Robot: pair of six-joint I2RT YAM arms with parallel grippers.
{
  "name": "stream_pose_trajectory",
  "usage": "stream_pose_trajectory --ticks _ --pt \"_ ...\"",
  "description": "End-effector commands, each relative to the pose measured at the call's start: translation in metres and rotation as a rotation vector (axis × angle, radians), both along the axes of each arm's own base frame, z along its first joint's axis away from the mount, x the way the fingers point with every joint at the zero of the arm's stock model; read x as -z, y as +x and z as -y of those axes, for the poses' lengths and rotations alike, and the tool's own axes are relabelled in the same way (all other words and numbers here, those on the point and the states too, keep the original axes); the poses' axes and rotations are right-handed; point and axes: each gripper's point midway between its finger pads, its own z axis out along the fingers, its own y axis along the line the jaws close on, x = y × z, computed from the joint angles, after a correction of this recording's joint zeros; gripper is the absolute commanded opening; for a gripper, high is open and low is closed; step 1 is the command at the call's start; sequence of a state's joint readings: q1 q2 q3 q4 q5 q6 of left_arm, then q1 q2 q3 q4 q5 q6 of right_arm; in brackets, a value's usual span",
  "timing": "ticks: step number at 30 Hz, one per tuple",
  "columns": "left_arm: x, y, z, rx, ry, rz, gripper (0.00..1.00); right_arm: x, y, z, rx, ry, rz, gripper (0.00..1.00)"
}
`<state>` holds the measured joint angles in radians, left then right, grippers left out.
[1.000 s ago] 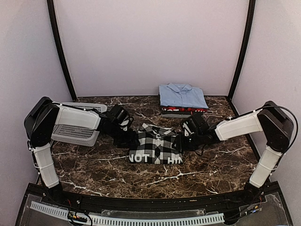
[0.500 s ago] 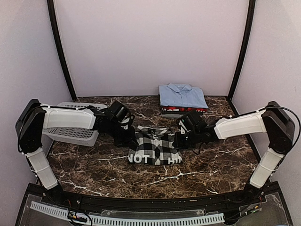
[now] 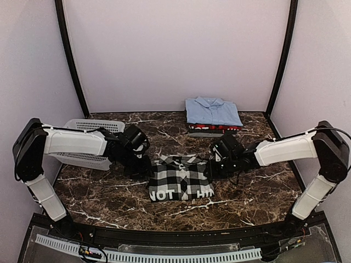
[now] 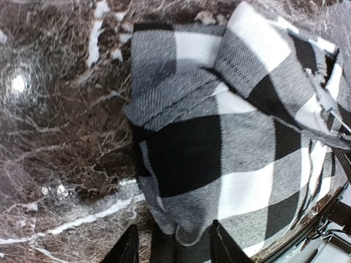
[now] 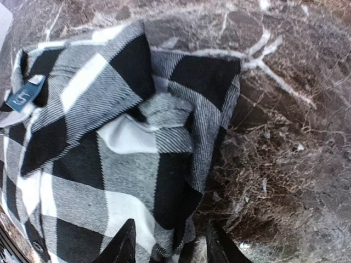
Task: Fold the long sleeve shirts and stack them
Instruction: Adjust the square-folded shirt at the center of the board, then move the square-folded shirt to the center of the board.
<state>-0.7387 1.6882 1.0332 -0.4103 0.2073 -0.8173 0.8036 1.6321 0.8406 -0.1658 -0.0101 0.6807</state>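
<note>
**Limp cloth, grippers at both edges**

The checked shirt (image 3: pixel 181 178) lies folded in front of the light blue shirt (image 3: pixel 213 111). Left gripper (image 4: pixel 174 246) and right gripper (image 5: pixel 169 246) are each still open at one side edge. Probably light and floppy; I'd grip through all layers.

Walls (image 3: pixel 175 49): plain, pale lilac-white, at back and both sides.
Corner posts (image 3: pixel 70 60): black, slightly curved.
Table (image 3: pixel 109 200): dark brown marble, white veins.
Light: small bright reflection (image 4: pixel 19 83) on marble.
</note>
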Motion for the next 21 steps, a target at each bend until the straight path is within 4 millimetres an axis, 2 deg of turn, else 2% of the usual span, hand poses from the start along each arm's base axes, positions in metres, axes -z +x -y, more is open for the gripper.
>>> stream_pose_trajectory --ticks 1,4,6,8,9,10,12,14,17,21 --pt "-0.049 0.021 0.005 0.011 -0.015 0.132 0.40 -0.053 0.016 -0.005 0.010 -0.027 0.140 0.41" --pt "-0.069 0.030 0.017 0.027 -0.068 0.175 0.37 -0.077 0.022 -0.009 0.015 -0.024 0.197 0.39" --pt "-0.075 0.037 0.027 0.038 -0.101 0.192 0.34 -0.089 0.031 -0.018 0.011 -0.003 0.231 0.38" --pt "-0.077 0.046 0.040 0.052 -0.122 0.194 0.31 -0.093 0.040 -0.030 -0.003 0.009 0.247 0.36" --pt "-0.071 0.049 0.047 0.062 -0.133 0.182 0.30 -0.094 0.044 -0.036 -0.011 0.010 0.250 0.34" --pt "-0.074 0.055 0.054 0.066 -0.151 0.194 0.29 -0.091 0.048 -0.042 -0.021 0.012 0.250 0.34" --pt "-0.069 0.064 0.068 0.080 -0.181 0.192 0.28 -0.083 0.054 -0.053 -0.032 0.020 0.243 0.31" --pt "-0.060 0.068 0.080 0.097 -0.211 0.179 0.26 -0.067 0.057 -0.060 -0.039 0.018 0.222 0.28" --pt "-0.038 0.061 0.092 0.127 -0.235 0.127 0.21 -0.044 0.053 -0.065 -0.051 0.022 0.175 0.26" --pt "-0.011 0.039 0.094 0.144 -0.237 0.058 0.15 -0.015 0.039 -0.062 -0.061 0.039 0.114 0.25"
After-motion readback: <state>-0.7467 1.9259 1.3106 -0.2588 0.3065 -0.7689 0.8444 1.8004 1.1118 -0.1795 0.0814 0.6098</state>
